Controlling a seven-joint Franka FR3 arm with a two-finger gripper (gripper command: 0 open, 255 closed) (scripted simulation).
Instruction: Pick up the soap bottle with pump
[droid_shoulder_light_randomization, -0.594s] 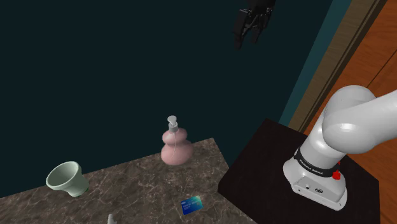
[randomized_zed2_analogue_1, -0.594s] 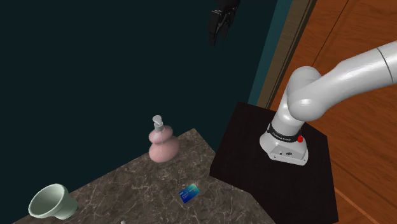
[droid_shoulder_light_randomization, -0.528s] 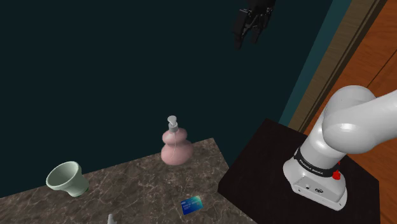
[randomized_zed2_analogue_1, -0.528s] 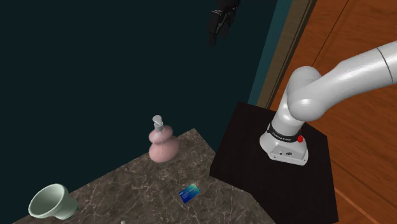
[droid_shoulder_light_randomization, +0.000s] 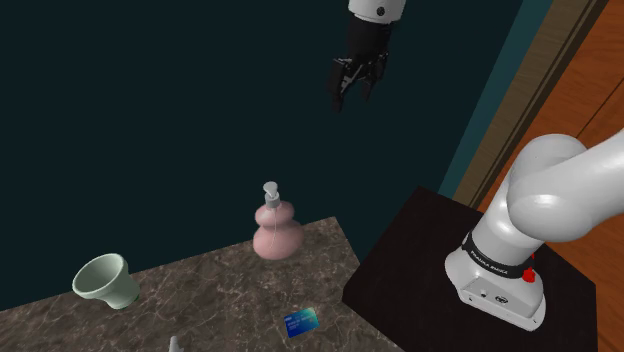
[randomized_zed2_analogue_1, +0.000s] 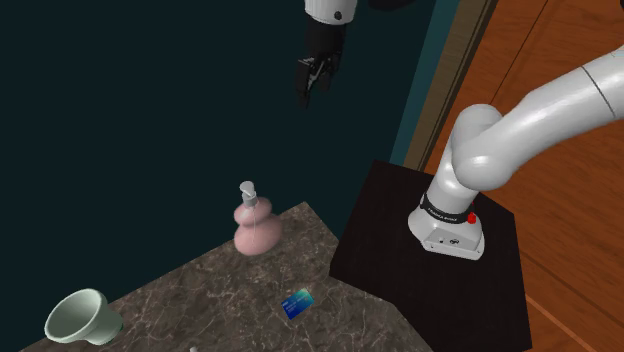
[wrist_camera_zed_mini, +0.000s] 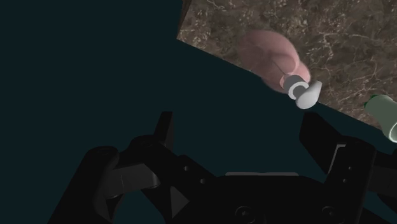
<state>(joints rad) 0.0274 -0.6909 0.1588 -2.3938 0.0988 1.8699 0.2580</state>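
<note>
Hanging high in the air, the black gripper (droid_shoulder_light_randomization: 350, 98) has its fingers spread wide and empty. The soap bottle (droid_shoulder_light_randomization: 275, 232) stands upright well below it, toward the shoulder view's left, near the back corner of the stone-patterned counter (droid_shoulder_light_randomization: 200, 290). It is pink and gourd-shaped, two rounded bulbs under a pale grey pump, its long axis vertical.

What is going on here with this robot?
A white robot arm is set to pick up the pink soap bottle, which stands upright on the marbled counter. Its end effector hangs open, high above the bottle and apart from it. Nothing is held. A pale green cup and a blue card sit nearby.
</note>
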